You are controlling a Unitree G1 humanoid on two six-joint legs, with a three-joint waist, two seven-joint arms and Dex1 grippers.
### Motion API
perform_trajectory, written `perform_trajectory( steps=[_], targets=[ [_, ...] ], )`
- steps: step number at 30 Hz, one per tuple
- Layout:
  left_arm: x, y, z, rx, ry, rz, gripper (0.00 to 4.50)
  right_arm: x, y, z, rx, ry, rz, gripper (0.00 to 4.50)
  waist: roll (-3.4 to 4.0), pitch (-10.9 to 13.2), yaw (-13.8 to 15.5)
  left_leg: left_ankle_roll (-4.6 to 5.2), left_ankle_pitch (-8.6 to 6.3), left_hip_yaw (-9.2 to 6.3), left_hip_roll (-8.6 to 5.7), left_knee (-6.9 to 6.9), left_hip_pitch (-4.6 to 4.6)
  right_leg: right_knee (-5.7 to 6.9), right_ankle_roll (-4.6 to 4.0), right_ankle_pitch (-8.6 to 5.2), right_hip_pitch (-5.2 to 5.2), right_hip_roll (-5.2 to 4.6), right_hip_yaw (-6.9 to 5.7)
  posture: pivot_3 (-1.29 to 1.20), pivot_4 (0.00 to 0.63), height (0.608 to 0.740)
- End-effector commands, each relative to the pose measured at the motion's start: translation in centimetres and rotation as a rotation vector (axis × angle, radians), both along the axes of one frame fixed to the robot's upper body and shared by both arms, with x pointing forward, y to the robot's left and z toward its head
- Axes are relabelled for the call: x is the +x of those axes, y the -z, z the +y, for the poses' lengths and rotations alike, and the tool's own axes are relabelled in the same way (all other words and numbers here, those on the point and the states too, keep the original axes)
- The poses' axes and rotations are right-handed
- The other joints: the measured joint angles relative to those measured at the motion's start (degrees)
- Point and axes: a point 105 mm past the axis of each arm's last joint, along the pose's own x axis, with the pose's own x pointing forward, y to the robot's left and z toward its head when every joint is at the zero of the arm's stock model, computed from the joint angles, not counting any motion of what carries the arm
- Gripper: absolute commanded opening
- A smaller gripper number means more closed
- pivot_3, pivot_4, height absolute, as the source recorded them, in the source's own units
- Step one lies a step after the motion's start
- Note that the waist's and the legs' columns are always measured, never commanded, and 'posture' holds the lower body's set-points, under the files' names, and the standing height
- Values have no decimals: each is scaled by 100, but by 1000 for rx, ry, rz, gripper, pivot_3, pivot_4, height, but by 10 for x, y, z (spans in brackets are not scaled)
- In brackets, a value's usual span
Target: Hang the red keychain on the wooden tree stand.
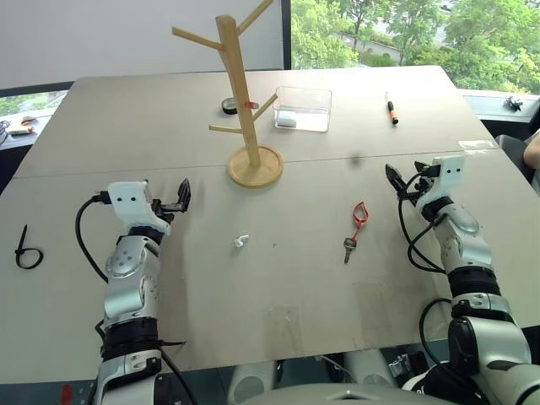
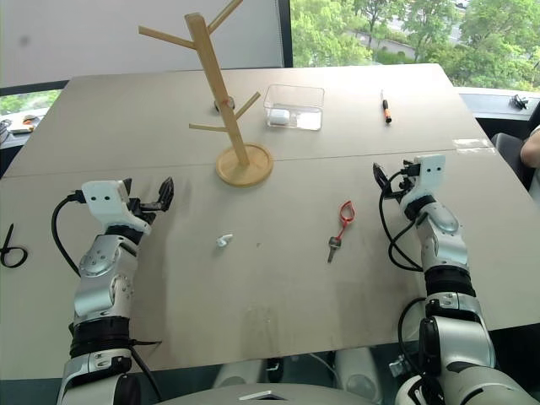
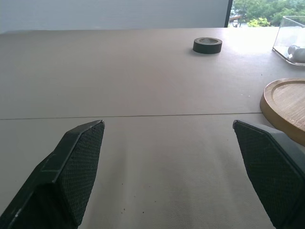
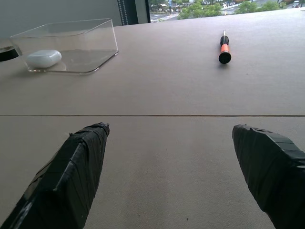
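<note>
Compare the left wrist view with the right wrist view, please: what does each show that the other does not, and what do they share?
Left wrist view: the round base of the wooden tree stand, and the whole black tape roll.

Right wrist view: the orange-and-black screwdriver, and the whole clear plastic box holding a small white case.

Both: the beige table with its seam, a corner of the box, and that arm's own open hand.

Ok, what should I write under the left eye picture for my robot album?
Both open grippers, left gripper and right gripper, wait while the red keychain lies before the wooden tree stand.
</note>
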Motion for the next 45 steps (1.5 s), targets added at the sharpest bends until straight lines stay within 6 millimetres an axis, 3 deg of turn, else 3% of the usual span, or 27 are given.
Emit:
perform_trajectory(
  steps=[1,23,27,28,31,33,37,40,45],
  targets=[
    [-2,-11,3,26,-9,-37,4500,1,-19,-9,-4,18,-64,4421,0,0,0,0,0,0,0,0,0,0,0,0,0,0,0,0,150,740],
    [-5,-8,2,25,-2,-28,4500,-3,-14,-11,-3,20,-53,4421,0,0,0,0,0,0,0,0,0,0,0,0,0,-1,0,0,150,740],
    [-5,-8,1,27,0,-25,4500,-9,-22,-6,-10,-71,-96,4421,0,0,3,0,0,0,0,0,0,0,0,0,0,-1,0,0,150,740],
    [-5,-9,1,27,1,-26,4500,-15,-26,-2,-18,-132,-110,4421,0,0,9,0,0,0,0,0,0,0,0,0,0,-1,0,0,150,740],
    [-4,-13,-10,35,41,-27,4500,-65,-28,28,-113,-552,-82,4421,1,0,50,1,0,-1,-1,0,-3,-1,0,0,-1,-3,-2,0,150,740],
    [-5,-15,-21,46,83,-22,4500,-105,-15,40,-214,-792,1,4421,1,0,91,2,-1,-8,0,0,-5,-4,0,0,2,-6,-10,0,150,740],
    [-11,-26,-51,55,210,-24,4500,-159,13,46,-367,-1045,51,4421,-5,1,118,4,-4,-1,5,0,44,-14,2,-2,48,-7,-12,0,150,740],
    [-19,-32,-74,57,299,-18,4500,-176,28,48,-414,-1132,71,4421,-4,1,131,3,-5,-4,12,0,70,-30,-9,-23,79,-7,-19,0,150,740],
    [-32,-29,-108,68,417,16,4500,-173,32,53,-417,-1140,22,4421,-5,1,141,3,-4,-2,12,1,72,-29,-18,-16,79,-5,-14,0,150,740]
  ],
)
